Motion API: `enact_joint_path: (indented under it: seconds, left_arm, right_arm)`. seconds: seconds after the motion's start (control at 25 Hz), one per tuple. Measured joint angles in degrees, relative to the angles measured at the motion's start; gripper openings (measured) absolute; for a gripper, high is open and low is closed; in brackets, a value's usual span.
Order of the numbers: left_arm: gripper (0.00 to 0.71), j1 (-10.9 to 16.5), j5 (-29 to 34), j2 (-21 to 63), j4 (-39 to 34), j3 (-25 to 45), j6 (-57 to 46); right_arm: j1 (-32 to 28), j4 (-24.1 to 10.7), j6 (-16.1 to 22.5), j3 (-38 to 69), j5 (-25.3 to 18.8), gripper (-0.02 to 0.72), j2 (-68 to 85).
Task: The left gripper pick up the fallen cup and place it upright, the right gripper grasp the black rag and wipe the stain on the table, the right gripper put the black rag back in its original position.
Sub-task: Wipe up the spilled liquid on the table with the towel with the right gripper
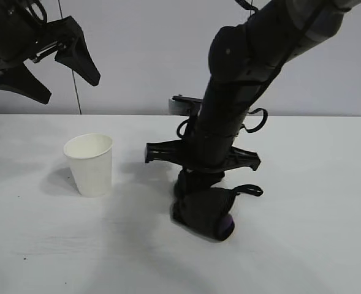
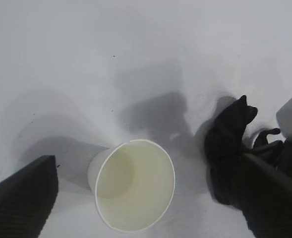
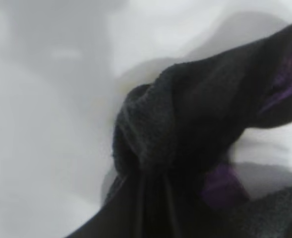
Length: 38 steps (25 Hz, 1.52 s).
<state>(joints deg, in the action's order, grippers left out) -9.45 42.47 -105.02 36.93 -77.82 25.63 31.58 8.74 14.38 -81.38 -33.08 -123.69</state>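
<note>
The white paper cup (image 1: 89,164) stands upright on the white table (image 1: 39,257), mouth up, left of centre. My left gripper (image 1: 70,89) hangs high above and slightly left of it, open and empty. In the left wrist view the cup (image 2: 135,191) lies below, between the spread fingers (image 2: 22,198). My right gripper (image 1: 195,185) points straight down at the table's middle, shut on the top of the black rag (image 1: 206,214). The rag presses on the table and shows a bit of purple. Close up, the rag (image 3: 185,124) fills about half of the right wrist view. The stain is hidden.
The rag's thin loop strap (image 1: 249,190) sticks out to the right of the bundle. Bare tabletop spreads in front of the cup and to the right of the rag. A grey wall stands behind the table.
</note>
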Motion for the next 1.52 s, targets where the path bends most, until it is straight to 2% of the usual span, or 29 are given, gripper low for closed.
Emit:
enact_joint_path:
  seconds: [0.44, 0.6, 0.76, 0.88, 1.04, 1.12, 1.2, 1.32, 1.52]
  left_arm:
    - [0.694, 0.0, 0.0, 0.0, 0.0, 0.0, 0.0]
    - [0.694, 0.0, -0.1, 0.0, 0.0, 0.0, 0.0]
    - [0.694, 0.0, -0.3, 0.0, 0.0, 0.0, 0.0]
    - [0.694, 0.0, -0.3, 0.0, 0.0, 0.0, 0.0]
    - [0.694, 0.0, -0.3, 0.0, 0.0, 0.0, 0.0]
    - [0.694, 0.0, -0.3, 0.0, 0.0, 0.0, 0.0]
    - [0.694, 0.0, -0.4, 0.0, 0.0, 0.0, 0.0]
    - [0.694, 0.0, -0.4, 0.0, 0.0, 0.0, 0.0]
    - [0.694, 0.0, -0.4, 0.0, 0.0, 0.0, 0.0]
  right_arm:
    - [-2.2, 1.3, 3.8, -9.0, 1.2, 0.022, -5.9]
    - [-7.2, -0.2, 4.0, -9.0, 1.0, 0.022, -5.9]
    - [-12.5, -3.7, 3.9, -8.6, -0.9, 0.022, -5.4]
    - [-15.2, -5.4, 3.3, -3.9, 1.1, 0.022, -2.8]
    - [-17.0, -6.5, 2.3, 6.2, 7.0, 0.022, 2.2]
    - [-16.8, -6.6, 1.8, 10.4, 9.4, 0.022, 4.4]
    - [-15.5, -6.8, 1.0, 13.2, 10.0, 0.022, 5.9]
    - [-10.9, -6.4, 0.1, 13.9, 8.8, 0.022, 6.6]
    - [-2.6, -3.5, -0.6, 12.3, 7.2, 0.022, 6.1]
